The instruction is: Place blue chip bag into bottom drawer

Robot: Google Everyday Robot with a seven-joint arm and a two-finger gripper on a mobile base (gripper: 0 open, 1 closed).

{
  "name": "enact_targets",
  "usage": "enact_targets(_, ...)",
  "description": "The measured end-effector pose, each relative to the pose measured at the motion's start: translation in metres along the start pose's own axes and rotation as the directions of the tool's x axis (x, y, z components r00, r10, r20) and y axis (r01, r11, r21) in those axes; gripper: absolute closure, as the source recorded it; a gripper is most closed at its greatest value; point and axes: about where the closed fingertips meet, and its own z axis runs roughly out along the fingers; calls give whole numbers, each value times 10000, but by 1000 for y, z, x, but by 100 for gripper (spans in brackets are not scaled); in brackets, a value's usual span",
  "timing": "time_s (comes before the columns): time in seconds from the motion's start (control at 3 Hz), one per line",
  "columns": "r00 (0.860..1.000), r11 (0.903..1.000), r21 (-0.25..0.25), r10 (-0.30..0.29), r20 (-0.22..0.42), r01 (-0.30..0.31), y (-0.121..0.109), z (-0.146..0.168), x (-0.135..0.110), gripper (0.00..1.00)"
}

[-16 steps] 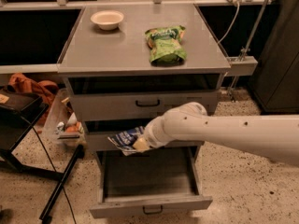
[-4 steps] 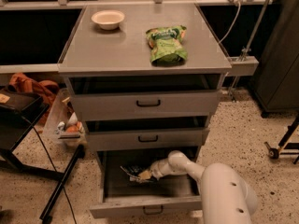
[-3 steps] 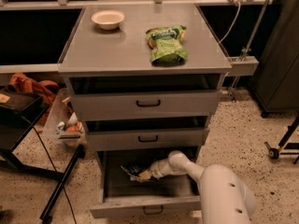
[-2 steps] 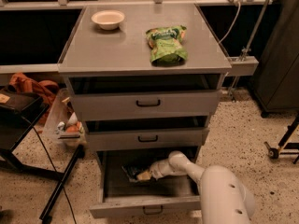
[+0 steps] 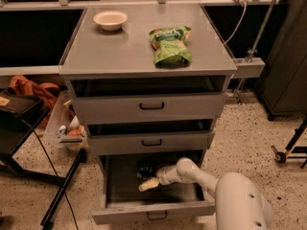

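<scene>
The bottom drawer (image 5: 125,213) of the grey cabinet stands pulled open. The blue chip bag (image 5: 144,167) shows as a dark crinkly shape lying inside it, toward the back middle. My gripper (image 5: 148,184) is down inside the drawer, its pale tip just in front of the bag. My white arm (image 5: 201,176) reaches in from the lower right over the drawer's front right corner. Whether the tip still touches the bag cannot be told.
A green snack bag (image 5: 170,46) and a pale bowl (image 5: 110,19) sit on the cabinet top (image 5: 120,51). The top drawer (image 5: 151,107) and middle drawer (image 5: 151,142) are closed. A black stand leg (image 5: 62,193), a bin of items (image 5: 67,128) and orange cloth (image 5: 29,87) lie left.
Five seconds ago my gripper held the blue bag in front of the middle drawer. It has since gone down into the bottom drawer; over the last second it barely moved.
</scene>
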Motion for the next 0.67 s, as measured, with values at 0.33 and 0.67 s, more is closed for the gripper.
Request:
enact_targets(0.33, 9989, 9991, 297, -297, 372, 286, 7, -22, -2, 0)
enact_targets(0.67, 9959, 9967, 330, -755, 498, 739, 19, -39, -4, 0)
